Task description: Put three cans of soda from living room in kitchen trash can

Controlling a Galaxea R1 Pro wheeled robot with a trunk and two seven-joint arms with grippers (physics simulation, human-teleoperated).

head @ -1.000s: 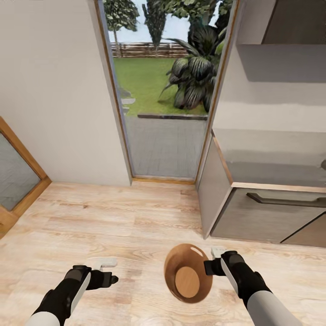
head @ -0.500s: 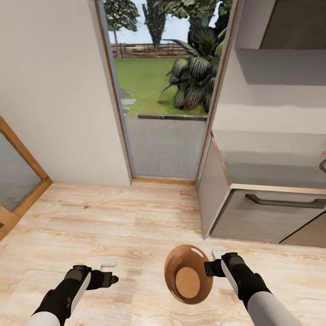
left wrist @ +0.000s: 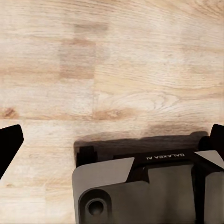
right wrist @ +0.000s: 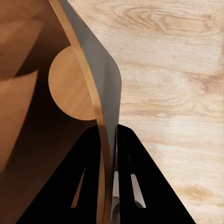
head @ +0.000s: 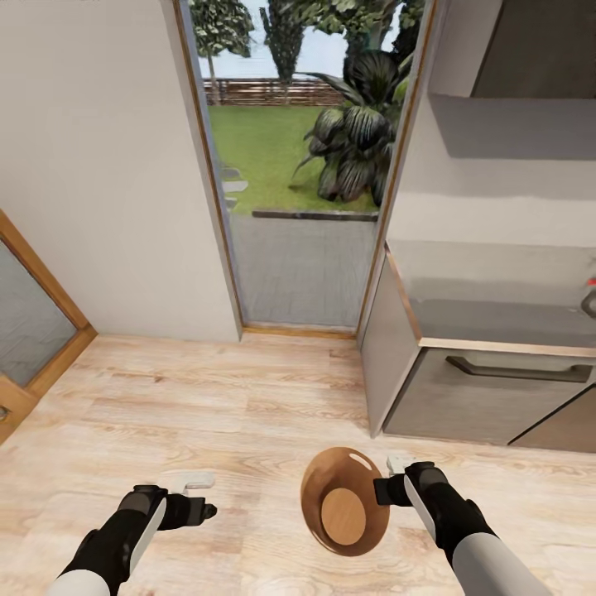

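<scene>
Right pincer (head: pixel 386 488) clamps the tash can (head: pixel 343 510) by its rim and carries it above the wood floor (head: pixel 248 414); left pincer (head: pixel 207 511) hangs wide, holding nothing.

Looks like a carry leg: the can sits low in front of the robot, mouth tilted toward the head camera, and nothing shows inside it. Right wrist view has both fingers (right wrist: pixel 93 172) pinching the thin wall (right wrist: pixel 100 93). Next move probably calls for driving on with the grip firm and the can kept level. No soda cans in sight. Glass door (head: pixel 302 165) and cabinet (head: pixel 488 389) ahead; the object at the cabinet's right edge is cut off. The can's outer side shows grey in the right wrist view.
</scene>
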